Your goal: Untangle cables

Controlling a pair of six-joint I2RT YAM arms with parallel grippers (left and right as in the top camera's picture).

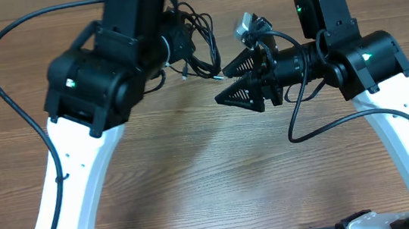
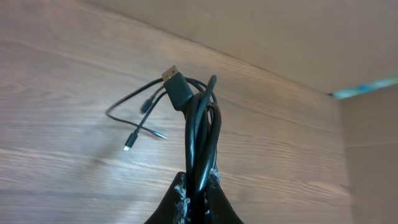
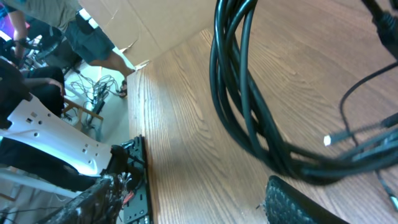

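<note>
Cables [image 2: 196, 137] pinched in left claw [image 2: 198, 185], grip seen from left wrist and overhead; right claw [image 1: 234, 81] wide.

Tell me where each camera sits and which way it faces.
Overhead: above the table, looking down at both arms and the cables.
Left wrist: behind the left gripper, which is shut on the cables, facing the tabletop.
Right wrist: behind the open right gripper, facing the cable loops close up.
Shared: all three show the cables.

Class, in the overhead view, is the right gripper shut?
No: the right gripper has its fingers clearly apart, beside the cables.
</note>
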